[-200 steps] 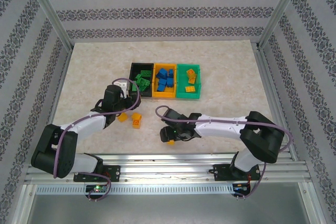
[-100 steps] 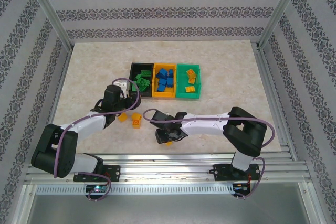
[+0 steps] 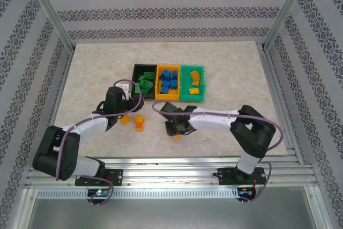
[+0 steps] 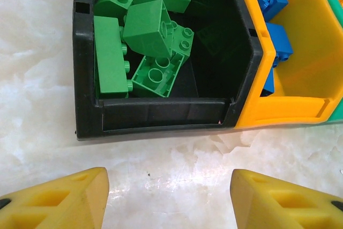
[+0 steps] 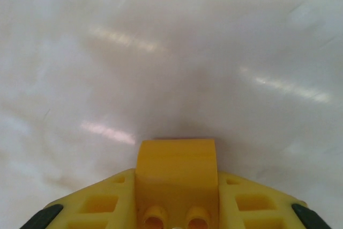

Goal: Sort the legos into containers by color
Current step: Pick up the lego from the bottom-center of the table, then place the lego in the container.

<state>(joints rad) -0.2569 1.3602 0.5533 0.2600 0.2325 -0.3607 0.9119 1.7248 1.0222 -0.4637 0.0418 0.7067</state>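
The black bin point(image 3: 137, 73) holds several green legos point(image 4: 147, 30). Beside it, the yellow-orange bin point(image 3: 168, 98) holds blue legos point(image 3: 168, 80), and the green bin point(image 3: 193, 99) holds yellow ones point(image 3: 195, 78). Three yellow bricks point(image 3: 140, 123) lie on the table just in front of my left gripper point(image 3: 121, 109). That gripper point(image 4: 169, 202) is open over bare table, a little short of the black bin's point(image 4: 161, 116) near wall. My right gripper point(image 3: 174, 128) is shut on a yellow brick point(image 5: 176, 167), below the yellow-orange bin; the brick point(image 3: 176, 136) shows at its tip.
The marble tabletop point(image 3: 91, 68) is bounded by metal frame posts and patterned walls. Open table lies to the left, right and behind the bins. The front rail point(image 3: 171, 162) runs along the near edge.
My right gripper has swung away from the front edge toward the bins, carrying the yellow brick with it. The left arm has not moved.
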